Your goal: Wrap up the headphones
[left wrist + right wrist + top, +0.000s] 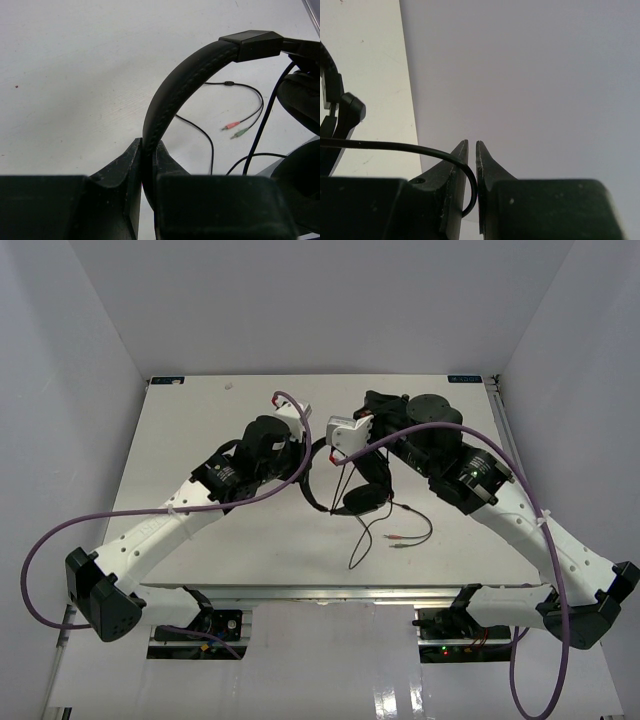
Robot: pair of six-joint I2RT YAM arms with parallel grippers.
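The headphones (362,498) hang just above the table's middle, one earcup (302,102) low at the right. My left gripper (148,145) is shut on the stitched black headband (170,95), also seen from above (310,478). The thin black cord (395,145) loops into the narrow gap of my right gripper (472,145), whose jaws stand slightly apart, wider than the cord. That gripper (340,452) is raised beside the headphones and points toward the wall. The rest of the cord trails on the table to the red plug (231,125) and green plug (240,133).
Purple robot cables (180,505) arc over both arms. White enclosure walls (545,75) ring the table (200,410). The loose cord and plugs (398,539) lie in front of the headphones, toward the near edge.
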